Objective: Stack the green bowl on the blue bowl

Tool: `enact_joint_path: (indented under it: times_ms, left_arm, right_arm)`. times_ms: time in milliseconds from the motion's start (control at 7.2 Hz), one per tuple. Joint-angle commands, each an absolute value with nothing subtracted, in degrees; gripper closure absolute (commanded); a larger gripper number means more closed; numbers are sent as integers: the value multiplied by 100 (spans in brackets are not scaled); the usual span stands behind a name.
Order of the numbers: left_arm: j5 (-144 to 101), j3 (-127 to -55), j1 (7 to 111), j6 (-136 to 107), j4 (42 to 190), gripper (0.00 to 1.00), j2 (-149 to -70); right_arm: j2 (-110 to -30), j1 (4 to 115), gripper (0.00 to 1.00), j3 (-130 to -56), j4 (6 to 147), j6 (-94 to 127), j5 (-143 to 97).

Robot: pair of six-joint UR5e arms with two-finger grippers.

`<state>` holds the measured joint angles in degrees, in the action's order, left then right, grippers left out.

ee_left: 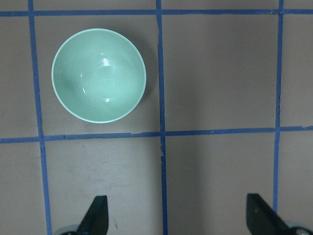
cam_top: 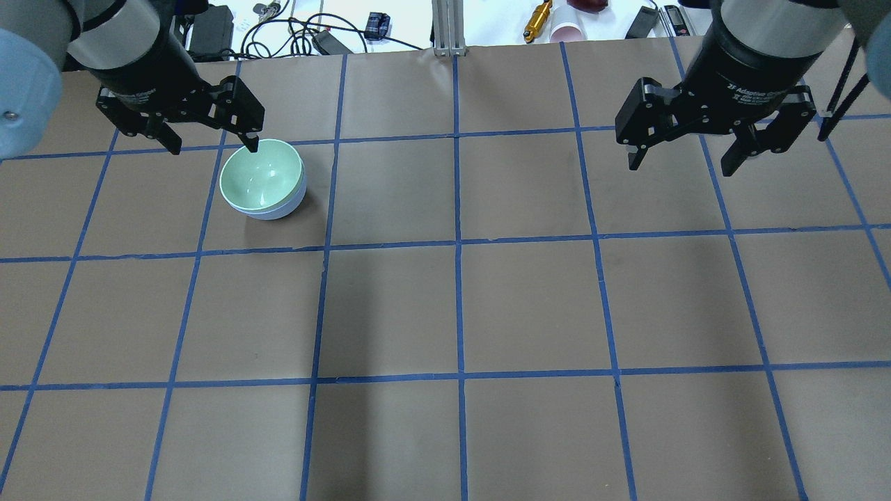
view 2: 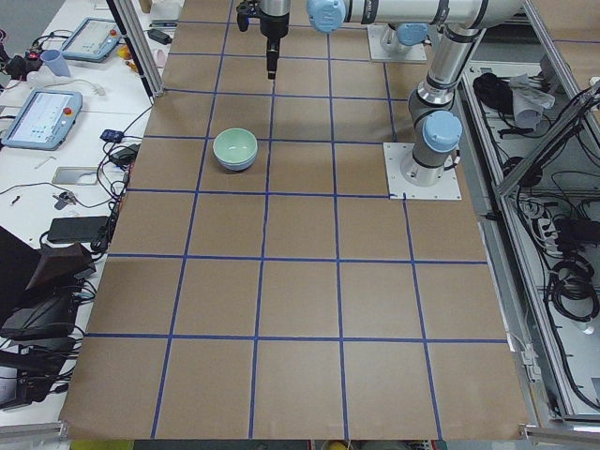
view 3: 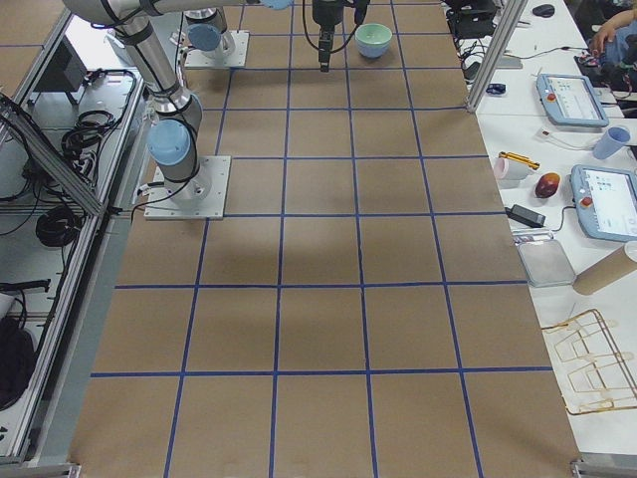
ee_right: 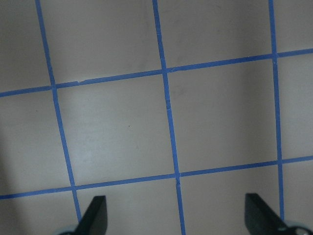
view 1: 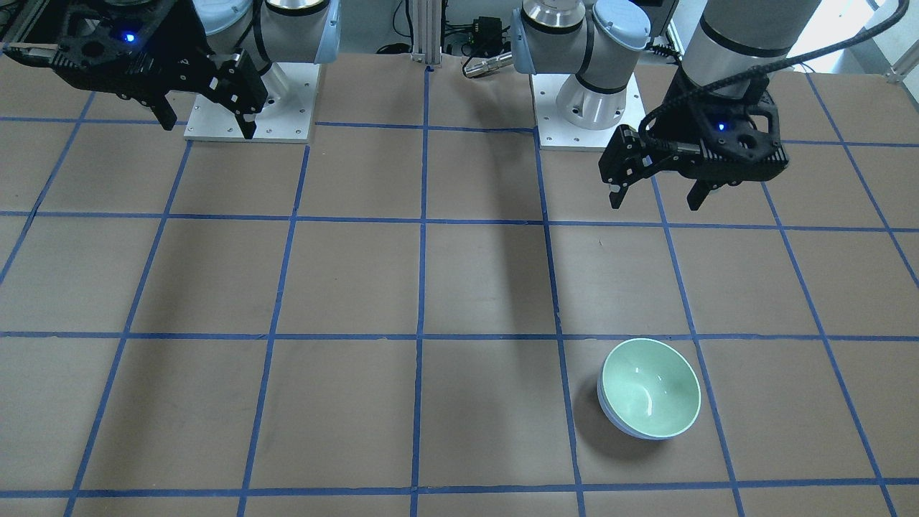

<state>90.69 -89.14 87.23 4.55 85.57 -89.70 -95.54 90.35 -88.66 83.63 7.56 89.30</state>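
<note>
The green bowl (cam_top: pixel 261 175) sits upright, nested inside the blue bowl (cam_top: pixel 278 211), of which only a thin outer band shows below the green rim. The pair stands on the brown table on my left side, on the right in the front view: green bowl (view 1: pixel 650 386), blue bowl (view 1: pixel 619 425). My left gripper (cam_top: pixel 212 146) is open and empty, raised above the table just behind the bowls. In the left wrist view the green bowl (ee_left: pixel 99 75) lies ahead and left of the open fingers (ee_left: pixel 95 218). My right gripper (cam_top: pixel 680 167) is open and empty, high over bare table far to the right.
The table is brown paper with a blue tape grid (cam_top: pixel 456 243). Both arm bases (view 1: pixel 585 108) stand at the robot's edge. Cables, a cup and small tools (cam_top: pixel 557 24) lie beyond the far edge. Tablets (view 3: pixel 602 204) lie on side benches.
</note>
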Motion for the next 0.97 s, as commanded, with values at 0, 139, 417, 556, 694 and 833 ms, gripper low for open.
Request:
enact_joint_path:
  times_ms: [0, 139, 417, 556, 694, 833]
  left_arm:
    - [9027, -8965, 8710, 755, 8499, 0, -8903]
    - [9026, -8956, 8710, 712, 8438, 0, -8964]
    - [9035, -8947, 8701, 686, 8411, 0, -8965]
    - [9026, -8947, 8701, 677, 8411, 0, -8965]
    - [9026, -8956, 8701, 677, 8411, 0, -8974]
    - [9035, -8956, 8701, 677, 8411, 0, -8991]
  right_arm:
    - [-9554, 9035, 0, -8859, 8358, 756, 8930]
    - [-9554, 9035, 0, -8868, 8367, 756, 8930]
    - [-9554, 9035, 0, -8859, 8367, 756, 8930]
    - [-9554, 9035, 0, -8868, 8367, 756, 8930]
    - [-9554, 9035, 0, -8859, 8367, 756, 8930]
    - [-9554, 9035, 0, -8859, 8367, 756, 8930]
